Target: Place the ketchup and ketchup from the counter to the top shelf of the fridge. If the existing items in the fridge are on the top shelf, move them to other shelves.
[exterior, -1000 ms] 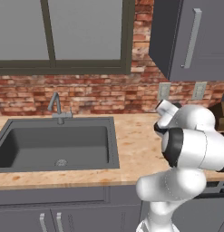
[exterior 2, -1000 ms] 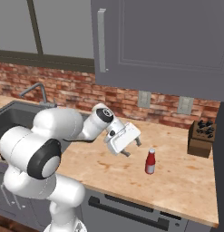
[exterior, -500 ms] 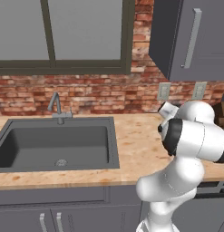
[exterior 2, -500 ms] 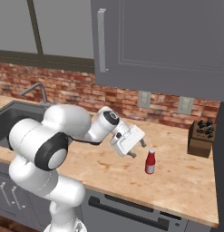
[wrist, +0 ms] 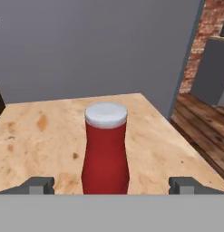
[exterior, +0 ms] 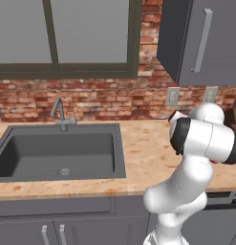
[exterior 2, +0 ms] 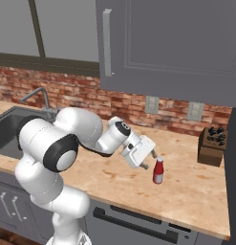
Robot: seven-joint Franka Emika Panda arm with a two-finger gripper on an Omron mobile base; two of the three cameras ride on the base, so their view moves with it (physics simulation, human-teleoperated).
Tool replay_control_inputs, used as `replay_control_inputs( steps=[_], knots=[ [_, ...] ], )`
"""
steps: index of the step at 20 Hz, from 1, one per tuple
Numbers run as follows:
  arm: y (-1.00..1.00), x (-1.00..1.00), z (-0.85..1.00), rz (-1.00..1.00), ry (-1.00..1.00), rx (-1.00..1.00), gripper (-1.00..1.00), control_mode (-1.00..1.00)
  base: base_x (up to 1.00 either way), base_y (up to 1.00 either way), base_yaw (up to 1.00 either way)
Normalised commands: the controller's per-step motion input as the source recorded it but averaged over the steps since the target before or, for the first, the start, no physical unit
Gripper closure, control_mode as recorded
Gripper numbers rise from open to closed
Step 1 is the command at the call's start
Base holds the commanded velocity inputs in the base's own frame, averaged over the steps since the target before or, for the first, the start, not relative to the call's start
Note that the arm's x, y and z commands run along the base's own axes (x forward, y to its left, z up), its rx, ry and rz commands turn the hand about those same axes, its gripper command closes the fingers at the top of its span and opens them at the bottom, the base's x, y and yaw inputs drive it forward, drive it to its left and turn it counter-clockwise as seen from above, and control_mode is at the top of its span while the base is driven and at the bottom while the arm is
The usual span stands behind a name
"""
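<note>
One red ketchup bottle stands upright just ahead of the spread, empty fingers of the end effector.

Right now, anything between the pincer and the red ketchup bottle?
No. In the hand view the ketchup bottle stands upright, centred between the open pincer's fingertips, with bare counter around it. The right base view shows the pincer just short of the bottle, apart.
</note>
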Motion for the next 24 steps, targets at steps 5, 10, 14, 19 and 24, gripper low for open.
replay_control_inputs(
  steps=[5,10,14,19,24],
  knots=[
    [-0.18,0.16,-0.21,0.04,0.0,0.0,-1.0,-1.0,0.0,0.0,0.0],
    [-0.11,0.13,-0.14,0.04,0.0,0.0,-1.0,-1.0,0.0,0.0,0.0],
    [-0.06,0.01,-0.11,0.02,0.0,0.0,-1.0,-1.0,0.0,0.0,0.0],
    [-0.07,0.0,-0.14,0.02,0.0,0.0,-1.0,-1.0,0.0,0.0,0.0],
    [-0.03,0.0,-0.06,0.0,0.0,0.0,-1.0,-1.0,0.0,0.0,0.0]
  ],
)
